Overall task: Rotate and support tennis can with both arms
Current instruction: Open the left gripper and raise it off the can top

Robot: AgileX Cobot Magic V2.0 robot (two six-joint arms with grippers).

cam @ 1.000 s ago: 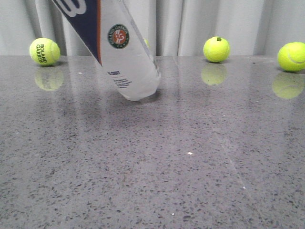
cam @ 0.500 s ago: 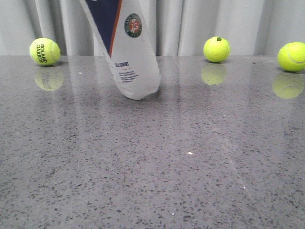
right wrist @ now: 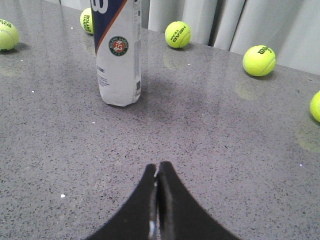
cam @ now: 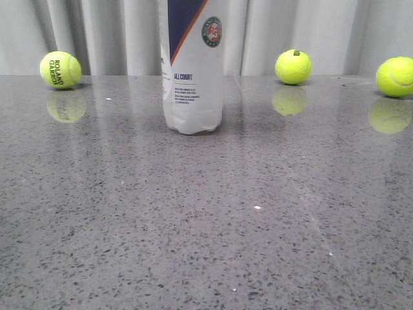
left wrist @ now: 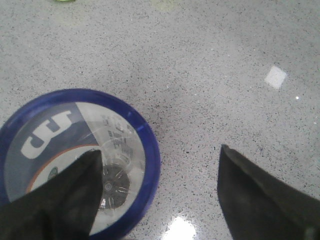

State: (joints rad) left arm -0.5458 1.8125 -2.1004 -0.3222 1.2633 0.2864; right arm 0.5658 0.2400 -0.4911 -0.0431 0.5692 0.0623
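Note:
The tennis can (cam: pixel 192 90) stands upright on the grey table, left of centre at the back, with its top cut off by the front view. In the left wrist view I look down on its closed top with the navy rim (left wrist: pixel 150 150). My left gripper (left wrist: pixel 159 152) is open above it. One finger (left wrist: pixel 65 200) is over the top and the other (left wrist: pixel 255 195) is wide to the side over the table. My right gripper (right wrist: pixel 158 165) is shut and empty, well above the table, well short of the can (right wrist: pixel 118 60). Neither gripper shows in the front view.
Tennis balls lie along the table's back edge: one at the left (cam: pixel 60 70), two at the right (cam: pixel 293 66) (cam: pixel 395 77). The right wrist view shows several balls (right wrist: pixel 177 34) (right wrist: pixel 259 60) beyond the can. A white curtain hangs behind.
The can has swung from leaning left to standing upright, its base staying on about the same spot.

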